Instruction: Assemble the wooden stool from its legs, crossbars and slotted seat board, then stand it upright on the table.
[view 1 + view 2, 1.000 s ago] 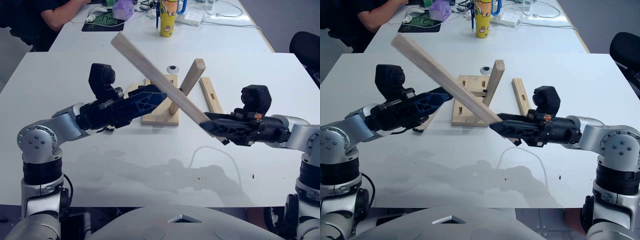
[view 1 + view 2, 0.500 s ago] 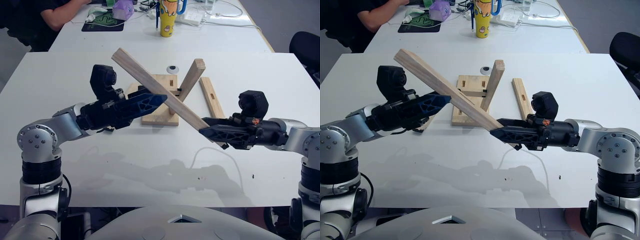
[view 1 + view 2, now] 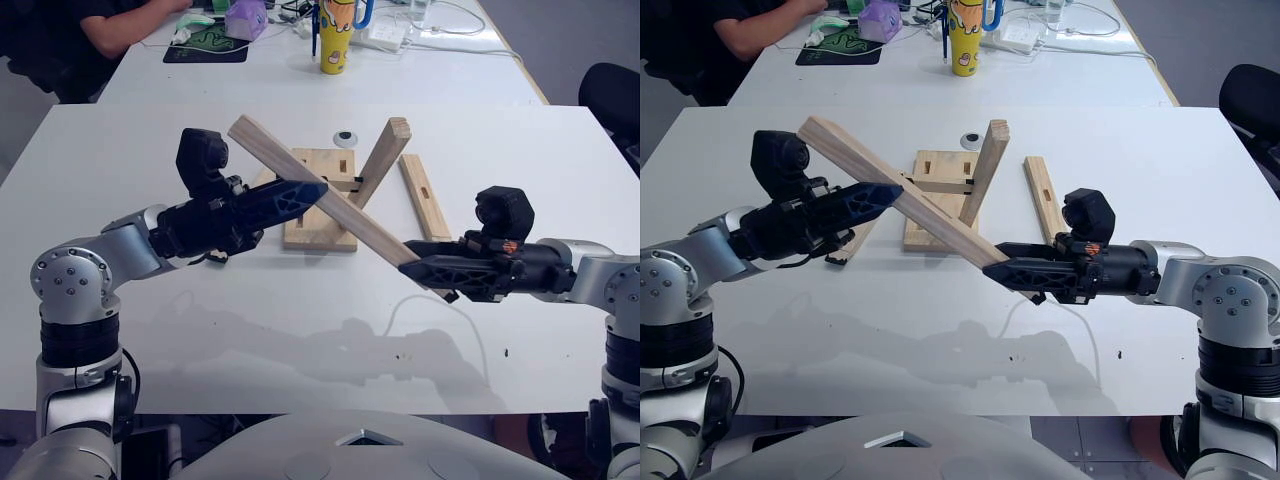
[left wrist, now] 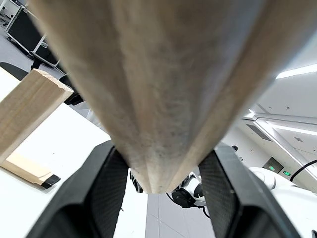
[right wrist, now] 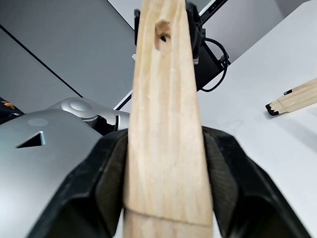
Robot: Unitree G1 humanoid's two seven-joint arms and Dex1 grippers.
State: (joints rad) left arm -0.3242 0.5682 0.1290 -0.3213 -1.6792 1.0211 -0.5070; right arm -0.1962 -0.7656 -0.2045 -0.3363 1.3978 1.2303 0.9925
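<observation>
A long wooden leg [image 3: 350, 213] slants above the table, its high end toward the far left. My right gripper [image 3: 408, 267] is shut on its low end; the right wrist view has the leg [image 5: 166, 124] clamped between the fingers [image 5: 106, 188]. My left gripper [image 3: 318, 188] is shut on the leg's middle, with the wood [image 4: 163, 74] pressed between its fingers [image 4: 106, 198]. Behind the leg, the slotted seat board [image 3: 305, 232] lies flat, and a second leg [image 3: 385, 155] stands tilted in it. A slotted crossbar [image 3: 424, 197] lies right of the board.
Another wooden piece [image 3: 855, 240] lies on the table under my left arm. A small round white object [image 3: 345, 138] with a dark centre sits behind the board. A yellow cup [image 3: 335, 38] and clutter stand on the far table. A dark chair [image 3: 615, 95] is at the right.
The held leg has tilted flatter, its high end dropping toward the table. My left gripper has come onto its middle, and the right gripper has sunk a little.
</observation>
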